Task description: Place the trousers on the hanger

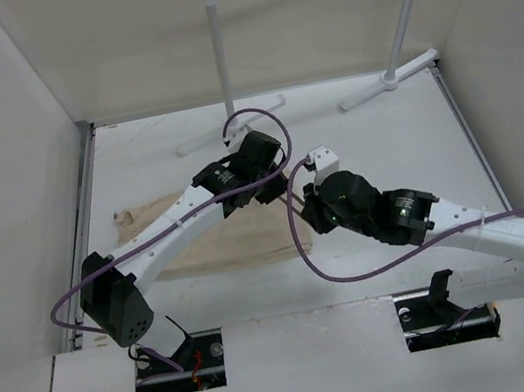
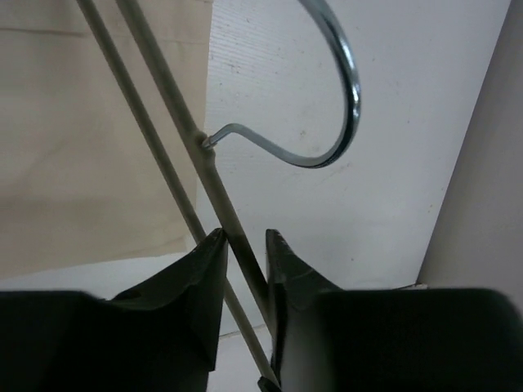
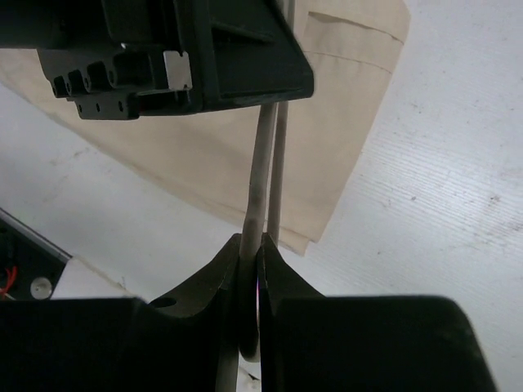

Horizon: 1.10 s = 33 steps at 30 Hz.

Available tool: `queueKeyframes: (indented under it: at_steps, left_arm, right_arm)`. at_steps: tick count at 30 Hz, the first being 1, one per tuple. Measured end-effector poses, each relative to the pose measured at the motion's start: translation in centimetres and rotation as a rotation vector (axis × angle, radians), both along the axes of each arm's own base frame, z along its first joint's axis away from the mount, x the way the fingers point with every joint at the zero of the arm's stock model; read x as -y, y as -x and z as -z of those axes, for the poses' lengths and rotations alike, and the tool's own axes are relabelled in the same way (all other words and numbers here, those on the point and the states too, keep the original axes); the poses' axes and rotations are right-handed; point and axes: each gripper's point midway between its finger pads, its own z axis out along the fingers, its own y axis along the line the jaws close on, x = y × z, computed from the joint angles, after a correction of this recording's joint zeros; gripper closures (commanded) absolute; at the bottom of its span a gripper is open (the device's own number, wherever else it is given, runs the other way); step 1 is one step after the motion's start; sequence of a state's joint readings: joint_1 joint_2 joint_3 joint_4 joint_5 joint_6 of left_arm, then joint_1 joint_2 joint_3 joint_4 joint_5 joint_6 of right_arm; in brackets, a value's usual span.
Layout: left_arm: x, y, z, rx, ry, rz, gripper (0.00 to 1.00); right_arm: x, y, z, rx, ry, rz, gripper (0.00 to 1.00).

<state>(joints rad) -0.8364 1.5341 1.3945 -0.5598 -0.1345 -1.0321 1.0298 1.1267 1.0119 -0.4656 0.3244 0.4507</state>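
Left arm (image 1: pixel 176 226) reaches from its base at 7 o'clock diagonally toward 1 o'clock, well above the counter (image 1: pixel 387 154), wrist near the middle. Right arm (image 1: pixel 472 235) comes in from 4 o'clock toward 10 o'clock, wrist bent. The two wrists meet close together at mid-counter. Purple cables (image 1: pixel 269 119) loop off both arms.

Left fingers (image 2: pixel 243 238) are closed down to a narrow gap on the hanger (image 2: pixel 208 163). Its thin wire crosses that gap on a slant, and its shiny hook curls up at 1 o'clock in the left wrist view. Right fingers (image 3: pixel 251 255) are pinched tight on the same hanger, with two wire strands running up toward 12 o'clock into the underside of the left wrist. The hanger sits between the two wrists, above the cloth edge.

Trousers (image 1: pixel 240 245) lie flat on the counter at 9 o'clock from the wrists, partly under the left arm. Neither set of fingers touches them, and they are not on the hanger. White rack (image 1: pixel 219 51) stands at 12 o'clock along the back edge.
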Motion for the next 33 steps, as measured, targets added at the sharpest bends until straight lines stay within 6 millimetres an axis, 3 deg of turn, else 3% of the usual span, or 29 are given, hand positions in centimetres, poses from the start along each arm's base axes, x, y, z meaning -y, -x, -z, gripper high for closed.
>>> queueKeyframes:
  at_steps: [3, 8, 14, 18, 21, 24, 27, 30, 33]
  left_arm:
    - [0.1, 0.4, 0.6, -0.023, 0.009, -0.022, 0.94]
    - [0.7, 1.6, 1.5, -0.031, 0.027, -0.022, 0.99]
    - [-0.1, 3.3, 0.3, 0.005, 0.075, -0.032, 1.00]
    - [-0.3, 2.9, -1.7, 0.061, 0.153, -0.067, 1.00]
    - [-0.2, 2.3, -2.3, 0.100, 0.195, -0.092, 1.00]
    - [-0.4, 2.2, -1.4, 0.109, 0.195, -0.104, 1.00]
    - [-0.9, 3.6, 0.6, 0.079, 0.156, -0.069, 1.00]
    - [-1.2, 4.9, 2.3, 0.055, 0.129, -0.035, 1.00]
    - [-1.8, 5.7, 3.1, 0.049, 0.129, -0.018, 1.00]
  right_arm:
    - [-0.1, 0.6, 0.9, -0.001, 0.025, -0.013, 0.80]
    - [-0.2, 2.2, 2.5, -0.036, 0.036, -0.060, 0.55]
    - [0.9, 3.7, 0.5, -0.070, -0.117, -0.088, 0.34]
    - [2.7, 2.9, -1.2, -0.100, -0.285, -0.041, 0.36]
    - [3.6, 2.2, -0.8, -0.168, -0.375, -0.003, 0.39]
    - [4.0, 1.7, 0.7, -0.254, -0.433, 0.037, 0.36]
    - [4.6, 0.6, 1.6, -0.303, -0.496, 0.098, 0.30]
    - [4.4, 0.3, 1.4, -0.344, -0.577, 0.094, 0.25]
    - [4.1, 0.4, 0.7, -0.366, -0.640, 0.062, 0.28]
